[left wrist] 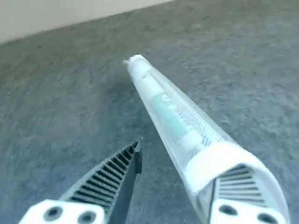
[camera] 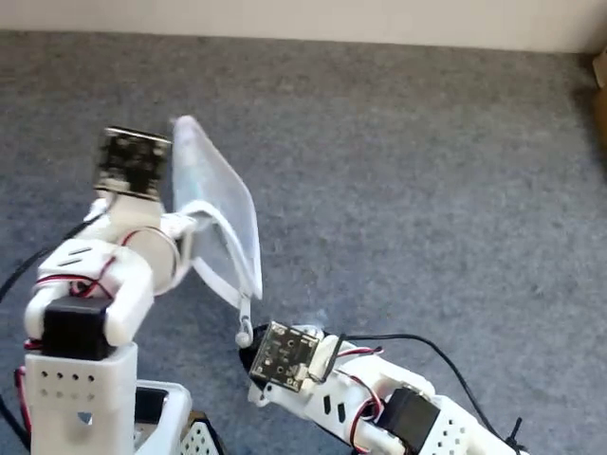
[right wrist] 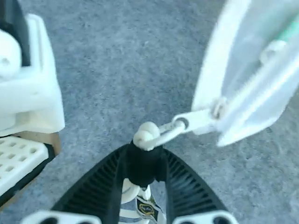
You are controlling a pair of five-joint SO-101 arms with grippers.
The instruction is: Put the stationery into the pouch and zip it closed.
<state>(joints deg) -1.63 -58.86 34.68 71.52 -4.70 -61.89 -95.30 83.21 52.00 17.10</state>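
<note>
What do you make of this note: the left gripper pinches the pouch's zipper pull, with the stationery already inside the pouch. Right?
Not quite. It is the right gripper, not the left, that pinches the zipper pull, as the right wrist view shows. The rest stands: the stationery is already inside the pouch.

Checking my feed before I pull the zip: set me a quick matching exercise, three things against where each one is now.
Things:
1. pouch
2. zipper pull
3. stationery

Places:
A. pinched in the right gripper
B. inside the pouch
C. held up off the grey carpet

Pairs: 1-C, 2-A, 3-B
</note>
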